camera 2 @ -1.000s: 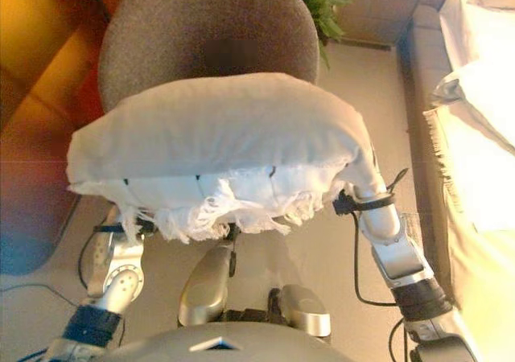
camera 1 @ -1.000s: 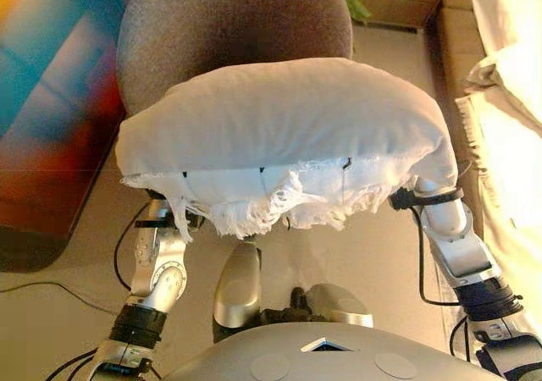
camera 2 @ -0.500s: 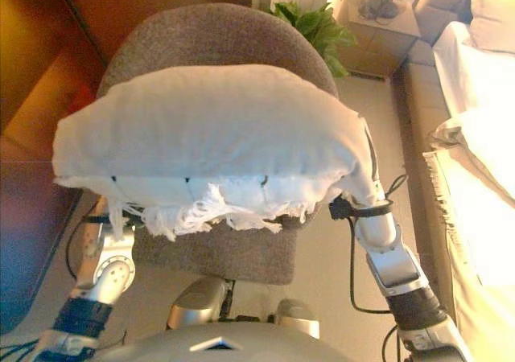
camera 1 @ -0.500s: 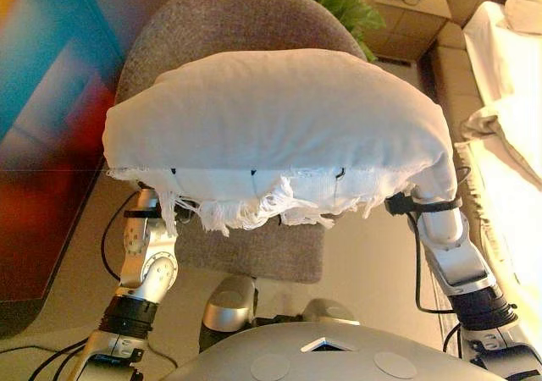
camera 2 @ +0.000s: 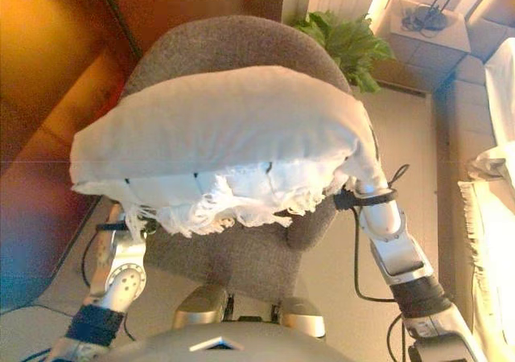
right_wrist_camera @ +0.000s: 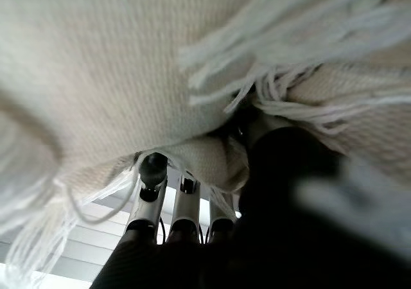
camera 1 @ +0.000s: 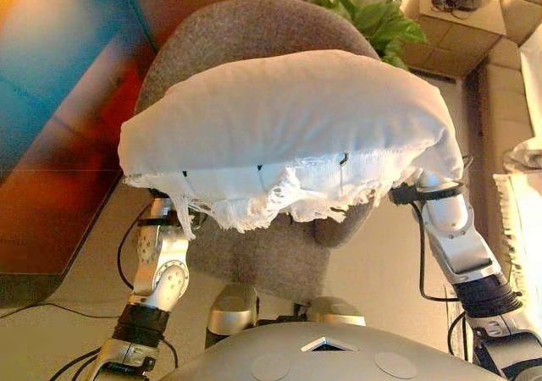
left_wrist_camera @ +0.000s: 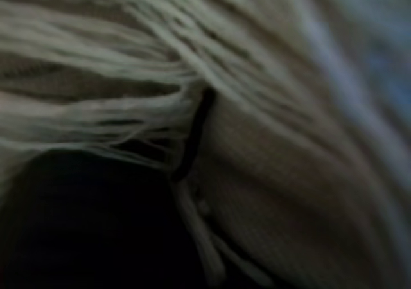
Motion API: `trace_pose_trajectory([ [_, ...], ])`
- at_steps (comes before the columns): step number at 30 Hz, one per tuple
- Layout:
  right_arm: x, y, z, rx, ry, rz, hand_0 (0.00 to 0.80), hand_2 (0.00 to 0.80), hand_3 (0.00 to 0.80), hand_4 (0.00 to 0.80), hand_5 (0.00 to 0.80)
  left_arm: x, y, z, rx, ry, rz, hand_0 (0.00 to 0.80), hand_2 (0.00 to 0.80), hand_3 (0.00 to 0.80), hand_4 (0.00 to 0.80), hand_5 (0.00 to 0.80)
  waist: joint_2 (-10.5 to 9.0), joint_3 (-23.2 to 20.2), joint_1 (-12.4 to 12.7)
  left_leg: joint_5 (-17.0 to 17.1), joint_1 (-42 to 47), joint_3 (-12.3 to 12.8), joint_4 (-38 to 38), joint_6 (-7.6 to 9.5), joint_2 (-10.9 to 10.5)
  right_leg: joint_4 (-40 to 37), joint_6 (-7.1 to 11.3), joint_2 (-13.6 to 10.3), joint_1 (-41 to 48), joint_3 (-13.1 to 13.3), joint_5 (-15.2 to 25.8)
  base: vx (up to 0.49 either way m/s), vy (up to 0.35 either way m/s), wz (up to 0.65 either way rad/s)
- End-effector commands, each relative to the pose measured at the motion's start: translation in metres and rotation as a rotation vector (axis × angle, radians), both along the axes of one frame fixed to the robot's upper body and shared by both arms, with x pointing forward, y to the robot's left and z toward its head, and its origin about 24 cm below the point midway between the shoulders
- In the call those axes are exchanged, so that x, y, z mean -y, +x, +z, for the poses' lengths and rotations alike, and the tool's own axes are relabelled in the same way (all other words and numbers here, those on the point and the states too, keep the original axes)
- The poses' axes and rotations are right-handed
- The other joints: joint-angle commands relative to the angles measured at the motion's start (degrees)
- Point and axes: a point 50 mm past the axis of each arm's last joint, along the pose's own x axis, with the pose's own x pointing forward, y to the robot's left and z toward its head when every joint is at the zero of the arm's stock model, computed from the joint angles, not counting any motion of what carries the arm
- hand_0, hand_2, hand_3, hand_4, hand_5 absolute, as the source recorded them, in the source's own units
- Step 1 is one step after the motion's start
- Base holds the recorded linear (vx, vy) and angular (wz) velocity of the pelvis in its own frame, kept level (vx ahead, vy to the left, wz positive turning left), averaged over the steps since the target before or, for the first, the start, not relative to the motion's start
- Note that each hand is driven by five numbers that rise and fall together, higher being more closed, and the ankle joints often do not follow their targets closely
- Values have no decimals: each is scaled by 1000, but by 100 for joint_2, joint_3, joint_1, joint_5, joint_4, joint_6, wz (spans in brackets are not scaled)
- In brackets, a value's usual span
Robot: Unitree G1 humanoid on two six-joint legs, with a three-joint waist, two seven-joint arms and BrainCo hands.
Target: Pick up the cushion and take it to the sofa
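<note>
The cushion (camera 1: pixel 284 123) is white and plump, with a frayed fringe along its near edge. I hold it up in front of me between both arms, above a grey chair. My left hand (left_wrist_camera: pixel 77 225) is under the cushion's left end, with only its dark cover showing against the fabric. My right hand (right_wrist_camera: pixel 151 202) is under the right end, its straight fingers (right_wrist_camera: pixel 154 173) pressed against the cushion's underside. The bed (camera 2: pixel 491 241), draped in a cream fringed cover, runs along the right edge of the eye views.
The grey upholstered chair (camera 1: pixel 246 34) stands directly under and behind the cushion. A green plant (camera 1: pixel 381 21) and a small side cabinet (camera 1: pixel 457 8) stand at the back right. A dark wooden panel (camera 2: pixel 48 96) fills the left side. Bare floor (camera 2: pixel 410 129) lies between chair and bed.
The whole picture has shifted, so the camera has moved; more of the chair and plant show now. The cushion stays held between both arms as before.
</note>
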Motion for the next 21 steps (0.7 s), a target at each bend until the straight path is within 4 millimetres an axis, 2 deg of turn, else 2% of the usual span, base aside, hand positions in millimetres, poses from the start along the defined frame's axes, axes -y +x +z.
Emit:
trace_pose_trajectory([
  [1, -29, -9, 23, 124, 35, 179, 800, 800, 800, 800, 800, 33, 9, 38, 208, 43, -106, 800, 800, 800, 800, 800, -113, -526, 106, -469, 86, 189, 263, -131, 212, 4, 305, -346, -251, -252, 184, 91, 112, -6],
  [3, -26, -3, 18, 72, 60, 178, 800, 800, 800, 800, 800, 36, 13, 35, 165, 65, -92, 800, 800, 800, 800, 800, -79, -591, 60, -408, 294, 304, -63, -125, 249, 4, 329, -375, -205, -363, 181, 147, 138, 2],
  [7, -28, -1, 8, -17, 101, 205, 800, 800, 800, 800, 800, 35, 15, 26, 83, 114, -55, 800, 800, 800, 800, 800, -43, -670, 29, -440, 447, 400, -177, -81, 244, 4, 354, -405, -135, -397, 158, 144, 113, 1],
  [16, -35, 8, -41, -282, 236, 172, 800, 800, 800, 800, 800, 28, 23, -8, -106, 271, -20, 800, 800, 800, 800, 800, 3, -697, 43, -522, 602, 508, -250, -2, 217, 4, 401, -461, -71, -414, 151, 127, 39, 4],
  [21, -43, 18, -68, -423, 268, 137, 800, 800, 800, 800, 800, 31, 38, -24, -190, 340, -32, 800, 800, 800, 800, 800, 84, -683, -38, -571, 615, 554, -250, 5, 194, 4, 454, -512, -98, -406, 168, 101, 30, 1],
])
